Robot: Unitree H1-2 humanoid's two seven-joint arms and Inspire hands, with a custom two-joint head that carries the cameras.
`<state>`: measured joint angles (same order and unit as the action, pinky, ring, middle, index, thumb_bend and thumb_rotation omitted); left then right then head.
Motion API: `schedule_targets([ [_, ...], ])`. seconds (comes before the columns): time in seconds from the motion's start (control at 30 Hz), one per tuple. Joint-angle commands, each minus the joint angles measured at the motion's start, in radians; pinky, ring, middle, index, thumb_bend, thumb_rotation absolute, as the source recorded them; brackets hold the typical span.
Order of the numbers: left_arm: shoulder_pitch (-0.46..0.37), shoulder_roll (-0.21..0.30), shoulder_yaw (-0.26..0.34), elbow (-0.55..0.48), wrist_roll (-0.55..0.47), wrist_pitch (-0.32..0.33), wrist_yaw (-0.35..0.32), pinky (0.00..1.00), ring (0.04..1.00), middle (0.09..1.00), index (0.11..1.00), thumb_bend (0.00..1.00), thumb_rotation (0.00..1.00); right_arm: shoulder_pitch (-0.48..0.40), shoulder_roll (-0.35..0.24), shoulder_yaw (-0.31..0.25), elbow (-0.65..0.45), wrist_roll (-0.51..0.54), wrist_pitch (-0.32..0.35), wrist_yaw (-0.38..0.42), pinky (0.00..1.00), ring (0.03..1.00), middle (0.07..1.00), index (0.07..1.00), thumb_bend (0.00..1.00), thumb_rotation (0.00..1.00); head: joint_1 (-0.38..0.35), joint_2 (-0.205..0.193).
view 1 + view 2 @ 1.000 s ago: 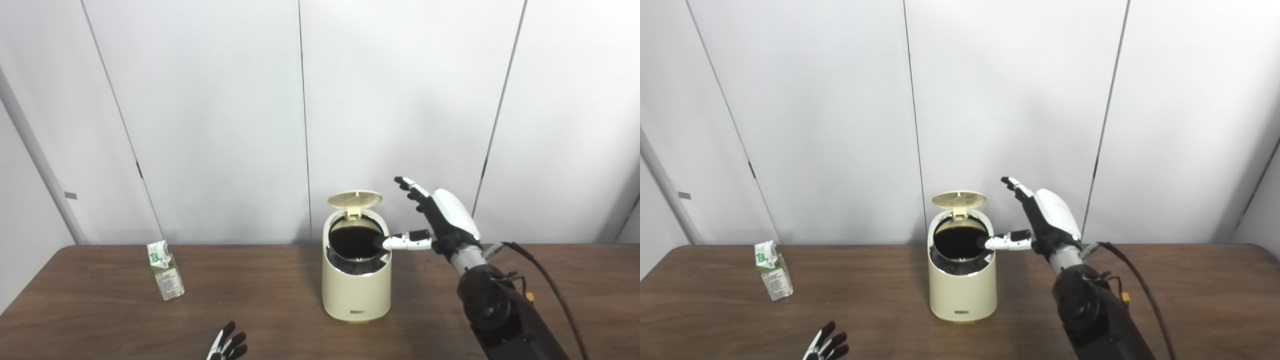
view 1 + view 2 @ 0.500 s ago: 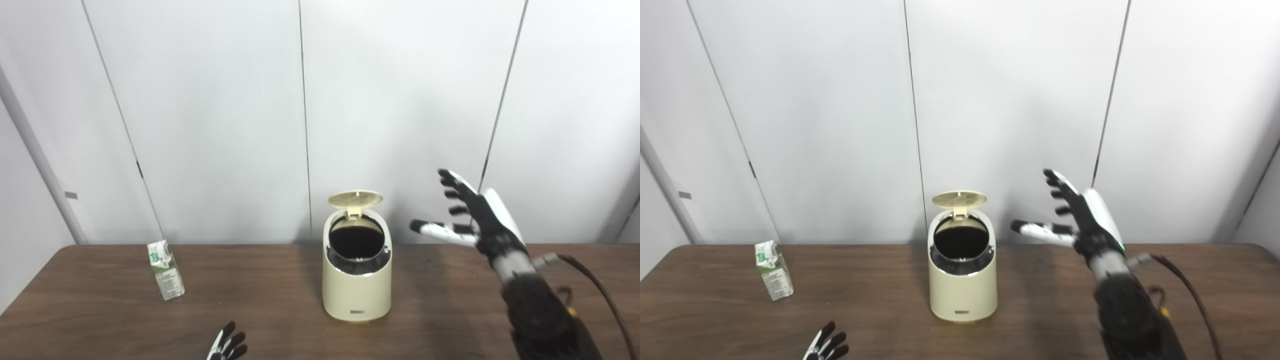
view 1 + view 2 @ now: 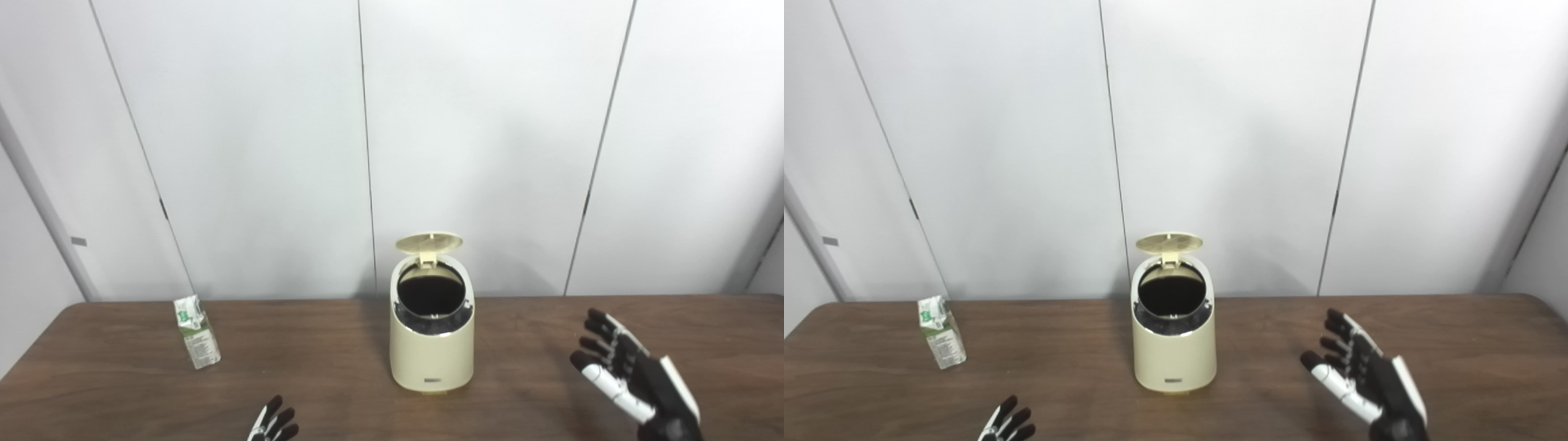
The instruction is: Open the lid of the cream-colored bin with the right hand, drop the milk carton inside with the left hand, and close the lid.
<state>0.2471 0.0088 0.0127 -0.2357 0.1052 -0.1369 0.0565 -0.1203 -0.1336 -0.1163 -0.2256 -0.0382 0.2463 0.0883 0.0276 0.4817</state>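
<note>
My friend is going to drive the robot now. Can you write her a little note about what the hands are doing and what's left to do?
Right hand: open, holding nothing, low at the right, well away from the bin.
Left hand: only the fingertips show at the bottom edge; nothing in it as far as can be seen.
Bin: mid-table, lid flipped up, opening clear.
Milk carton: standing on the table, far left of the bin, untouched.
Done: lid opened.
Left: left hand picks up the carton and drops it in the bin, then close the lid.
</note>
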Motion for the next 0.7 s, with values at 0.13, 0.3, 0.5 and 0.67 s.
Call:
schedule_targets([
  [0.13, 0.091, 0.016, 0.010, -0.038, 0.009, -0.007, -0.009, 0.83, 0.867, 0.902, 0.980, 0.29, 0.47, 0.065, -0.038, 0.017, -0.018, -0.027, -0.152, -0.010, 0.85, 0.916, 0.965, 0.977, 0.59, 0.76, -0.011, 0.049],
  [0.3, 0.089, 0.016, 0.019, -0.064, 0.003, 0.013, -0.026, 0.84, 0.871, 0.905, 0.990, 0.26, 0.44, 0.117, -0.032, 0.030, -0.040, -0.006, -0.164, -0.005, 0.89, 0.933, 0.960, 0.965, 0.62, 0.86, -0.031, 0.088],
  [0.5, 0.084, 0.023, 0.026, -0.072, 0.015, 0.019, -0.034, 0.85, 0.867, 0.902, 0.992, 0.27, 0.45, 0.148, -0.042, 0.057, -0.061, -0.019, -0.173, 0.002, 0.94, 0.963, 0.983, 0.980, 0.57, 0.98, -0.028, 0.115],
  [0.67, 0.081, 0.022, 0.029, -0.074, 0.010, 0.025, -0.039, 0.83, 0.864, 0.901, 0.986, 0.30, 0.48, 0.147, -0.032, 0.047, -0.045, 0.016, -0.188, -0.004, 0.99, 0.979, 0.989, 0.980, 0.57, 0.98, 0.021, 0.123],
])
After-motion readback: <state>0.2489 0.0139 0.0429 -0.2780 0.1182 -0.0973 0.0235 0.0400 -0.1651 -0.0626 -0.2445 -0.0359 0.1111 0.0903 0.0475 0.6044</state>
